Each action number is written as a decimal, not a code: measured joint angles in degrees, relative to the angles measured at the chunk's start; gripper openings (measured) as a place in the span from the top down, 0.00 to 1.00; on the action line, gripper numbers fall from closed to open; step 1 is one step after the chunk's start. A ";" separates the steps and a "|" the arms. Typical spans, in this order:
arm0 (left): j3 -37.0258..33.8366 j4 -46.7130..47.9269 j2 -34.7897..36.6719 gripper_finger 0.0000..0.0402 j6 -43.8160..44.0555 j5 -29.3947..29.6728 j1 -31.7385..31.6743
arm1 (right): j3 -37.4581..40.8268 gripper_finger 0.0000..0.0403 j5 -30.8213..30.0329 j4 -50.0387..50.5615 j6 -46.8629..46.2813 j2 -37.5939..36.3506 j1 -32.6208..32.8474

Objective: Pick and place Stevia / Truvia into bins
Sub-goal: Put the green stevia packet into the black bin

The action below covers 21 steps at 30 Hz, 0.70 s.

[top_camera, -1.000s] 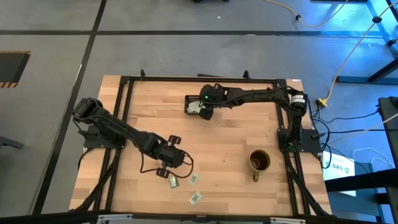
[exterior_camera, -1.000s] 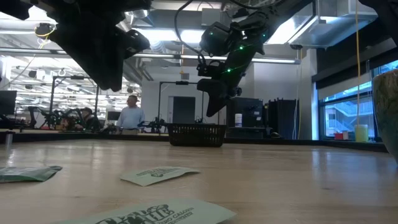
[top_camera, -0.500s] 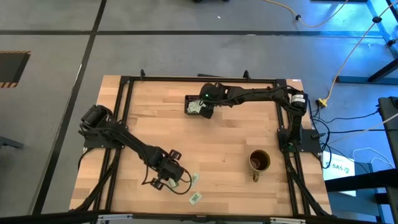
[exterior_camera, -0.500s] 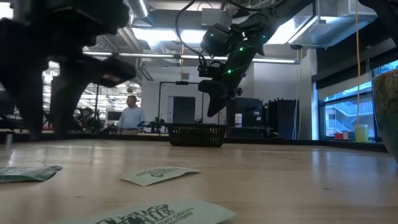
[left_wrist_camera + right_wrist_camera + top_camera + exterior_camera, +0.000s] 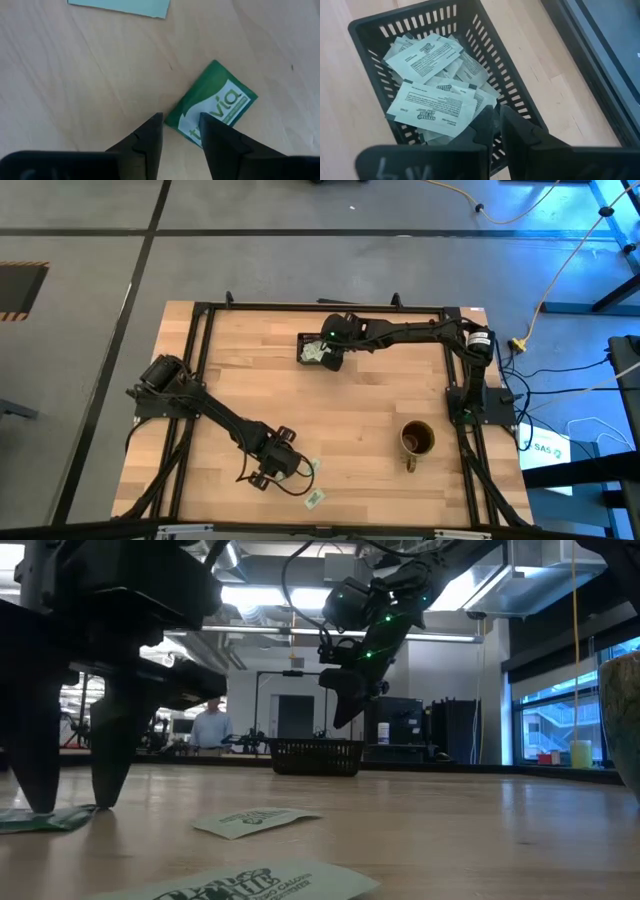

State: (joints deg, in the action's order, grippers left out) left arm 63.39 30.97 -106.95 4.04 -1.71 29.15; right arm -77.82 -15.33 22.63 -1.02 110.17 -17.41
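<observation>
Surface: light wooden table in a black frame, on a grey floor; the low view looks across it into a lit workshop where a person stands far behind.

Left gripper: left gripper low over the near part of the table, fingers pointing down with tips at the wood; the two tips stand a little apart, one on each side of a packet's corner, not closed on it.

Packet under left gripper: green and white Truvia packet, lying flat and skewed, one corner between the fingertips.

Other loose packets: pale packet near the table's front edge; another pale packet just beside the left gripper; both flat on the wood.

Bin: black slatted tray at the far side of the table, seen small in the high view.

Bin contents: several sweetener packets, piled loosely, printed faces up.

Right gripper: right gripper hanging over the tray's rim, fingers nearly together and holding nothing.

Mug: brownish-gold mug on the table's right side, well apart from the tray and the loose packets.
</observation>
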 joint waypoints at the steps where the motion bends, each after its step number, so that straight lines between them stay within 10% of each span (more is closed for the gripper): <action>1: 0.01 0.01 -0.46 0.70 0.31 -0.20 -0.03 | 0.00 0.91 0.00 0.02 0.00 0.00 0.00; 21: -0.27 2.83 0.46 0.99 3.98 -6.35 -1.27 | 0.00 0.91 0.00 0.45 0.60 -2.73 0.00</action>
State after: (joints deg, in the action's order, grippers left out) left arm 63.12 33.80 -106.49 8.02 -8.06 27.88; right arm -77.82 -15.33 23.08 -0.41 107.44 -17.41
